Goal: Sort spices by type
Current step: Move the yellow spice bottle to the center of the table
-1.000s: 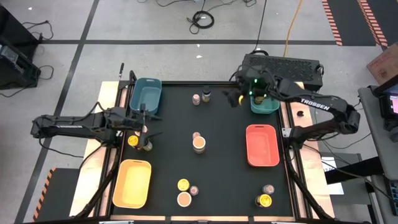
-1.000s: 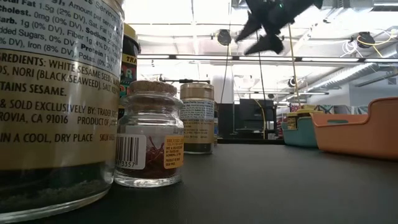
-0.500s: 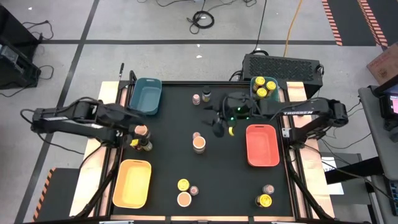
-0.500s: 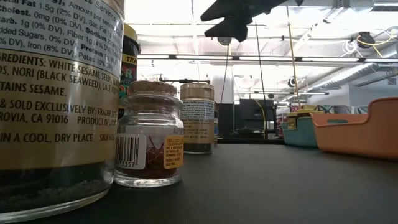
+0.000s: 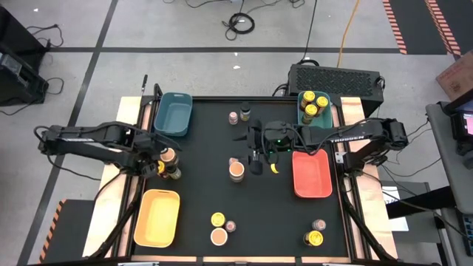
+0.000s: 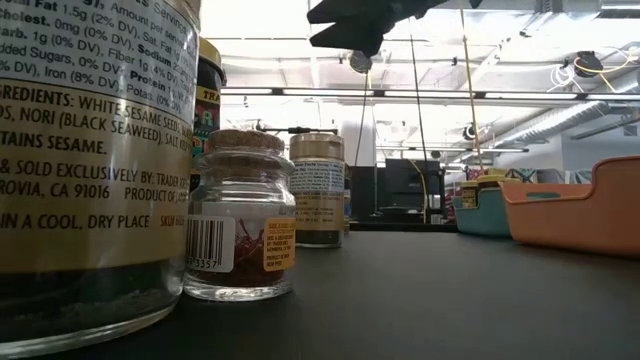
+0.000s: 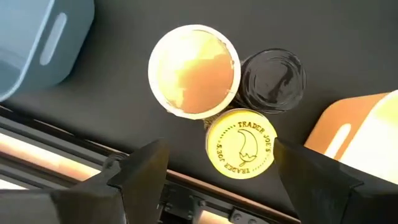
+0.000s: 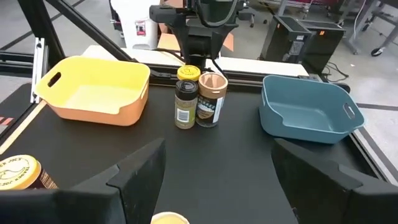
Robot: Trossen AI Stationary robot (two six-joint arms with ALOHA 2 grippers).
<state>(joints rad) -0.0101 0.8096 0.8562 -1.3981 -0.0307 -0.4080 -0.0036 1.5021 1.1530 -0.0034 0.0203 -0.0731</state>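
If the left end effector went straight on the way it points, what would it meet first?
Most likely the yellow-lidded jar, centred between the open left end effector's fingers; tan-lidded jar and dark-lidded jar sit just beyond. Depth unclear.

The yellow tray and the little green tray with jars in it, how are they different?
The yellow tray sits at the table's near left corner; the green tray sits at the far right. The yellow tray looks larger than the green tray. The yellow tray holds nothing, while the green tray holds yellow-lidded jars. Both are rectangular with rounded corners.
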